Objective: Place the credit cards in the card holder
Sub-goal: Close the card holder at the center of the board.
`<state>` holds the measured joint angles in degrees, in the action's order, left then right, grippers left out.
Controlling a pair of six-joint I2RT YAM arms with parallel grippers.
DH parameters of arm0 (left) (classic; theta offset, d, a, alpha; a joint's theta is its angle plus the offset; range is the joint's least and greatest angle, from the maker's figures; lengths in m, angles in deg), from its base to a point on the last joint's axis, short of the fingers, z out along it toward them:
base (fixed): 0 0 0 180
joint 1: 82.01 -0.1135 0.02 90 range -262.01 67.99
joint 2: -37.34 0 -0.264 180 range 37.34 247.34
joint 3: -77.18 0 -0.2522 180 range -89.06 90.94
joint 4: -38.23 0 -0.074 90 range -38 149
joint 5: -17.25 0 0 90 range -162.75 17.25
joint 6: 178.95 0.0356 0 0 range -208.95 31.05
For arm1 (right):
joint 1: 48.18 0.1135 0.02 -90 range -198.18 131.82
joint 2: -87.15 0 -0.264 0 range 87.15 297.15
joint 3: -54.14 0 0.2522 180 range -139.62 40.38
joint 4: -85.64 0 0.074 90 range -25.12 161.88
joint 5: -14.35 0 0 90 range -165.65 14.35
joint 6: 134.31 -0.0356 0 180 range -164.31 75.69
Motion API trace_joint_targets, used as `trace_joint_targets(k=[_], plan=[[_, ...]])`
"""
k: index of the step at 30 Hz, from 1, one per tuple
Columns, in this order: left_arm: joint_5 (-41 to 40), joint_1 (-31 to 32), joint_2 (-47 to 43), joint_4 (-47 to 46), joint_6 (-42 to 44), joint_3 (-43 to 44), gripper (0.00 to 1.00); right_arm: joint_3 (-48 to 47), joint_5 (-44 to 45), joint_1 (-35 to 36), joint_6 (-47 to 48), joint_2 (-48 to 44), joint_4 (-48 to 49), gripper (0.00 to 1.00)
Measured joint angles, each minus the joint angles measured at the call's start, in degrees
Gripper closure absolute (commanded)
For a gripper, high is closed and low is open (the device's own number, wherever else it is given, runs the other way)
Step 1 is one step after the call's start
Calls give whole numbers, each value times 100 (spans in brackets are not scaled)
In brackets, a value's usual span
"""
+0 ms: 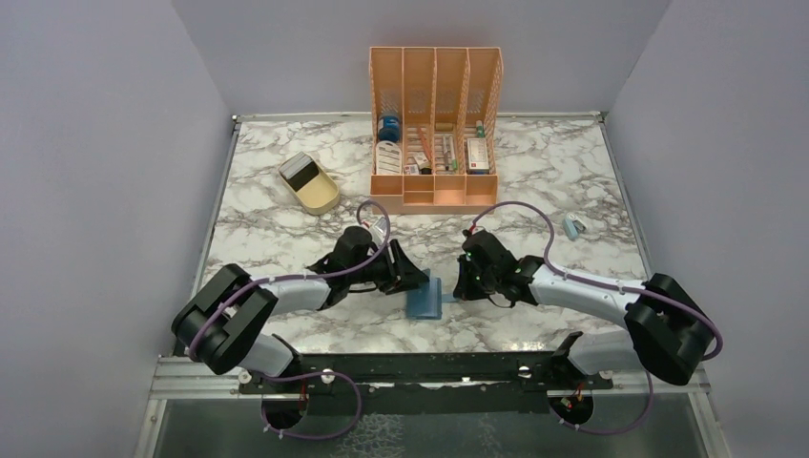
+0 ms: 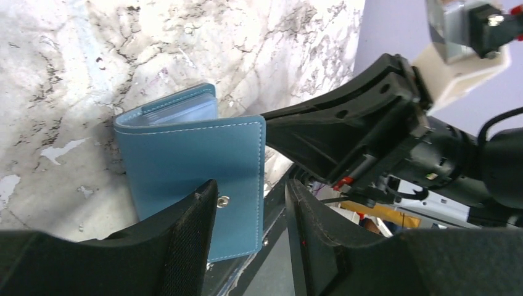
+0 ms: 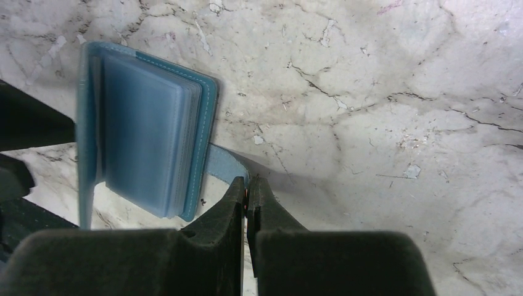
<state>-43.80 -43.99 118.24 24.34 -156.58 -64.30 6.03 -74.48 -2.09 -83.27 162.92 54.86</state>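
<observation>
The teal-blue card holder [image 1: 424,300] lies open on the marble between both arms. In the left wrist view its cover [image 2: 191,157] stands up, and its edge with the snap stud sits between the spread jaws of my left gripper [image 2: 250,206], which do not pinch it. The clear inner pockets [image 3: 145,135] show in the right wrist view. My right gripper [image 3: 247,183] is shut on the end of the holder's snap tab [image 3: 223,163]. A dark credit card [image 1: 301,172] lies in the beige tray [image 1: 320,196] at the far left.
The orange slotted organiser [image 1: 434,124], filled with small items, stands at the back centre. A small light-blue object [image 1: 573,226] lies at the right. Walls close the table on three sides.
</observation>
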Motion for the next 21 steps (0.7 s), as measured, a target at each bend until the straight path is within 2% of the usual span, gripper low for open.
trace_joint_targets(k=[5,13,21], plan=[[-39,26,120,2,269,11,54,0,-11,0,0,-105,2,98],[-140,35,450,-28,695,188,68,-20,-72,0,-44,-142,-7,89],[-146,35,817,-52,962,188,73,-96,-334,0,-234,-326,15,85]])
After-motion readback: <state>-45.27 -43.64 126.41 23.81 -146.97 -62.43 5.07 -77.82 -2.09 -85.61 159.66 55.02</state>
